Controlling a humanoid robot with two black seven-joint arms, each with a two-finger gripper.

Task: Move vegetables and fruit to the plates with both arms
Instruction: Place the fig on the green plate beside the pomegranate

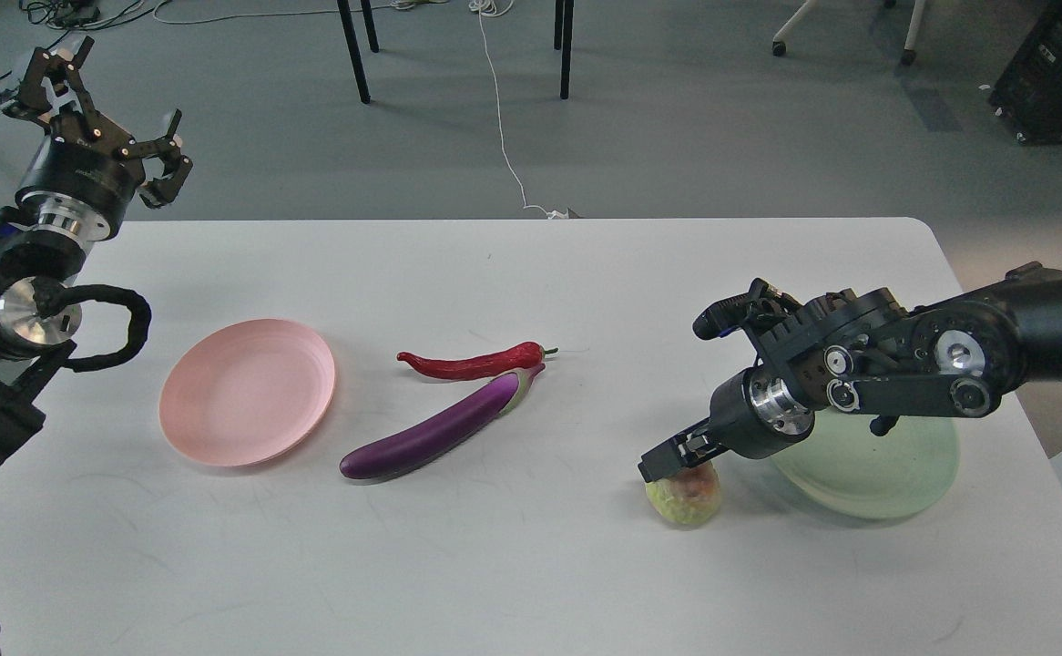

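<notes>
On the white surface (531, 565), right side: right end effector (677, 460) is down over the yellow-green fruit (684, 497), touching its top. Fingers dark and bunched; cannot tell whether they have closed on the fruit or only bracket it. Fruit sits on the surface, just beside the near-left rim of the green plate (868, 487), not on it. Plate partly hidden under the right arm.

Left end effector (94, 109) is raised off the far-left corner, fingers spread, empty. Pink plate (247, 392) empty. Red chili (472, 363) and purple eggplant (440, 428) lie mid-surface, tips near or touching at the stem ends; neither moved to a plate. No pomegranate-like fruit in view.

Step in hand, as judged: grasp the round fruit for transfer to the green plate.

Notes for doing it well:
- Centre fingers across the widest part; a round body rolls out of an off-centre pinch.
- Lift straight before travelling sideways.
- Clear the plate rim, lower, then release low so it does not roll off.
</notes>
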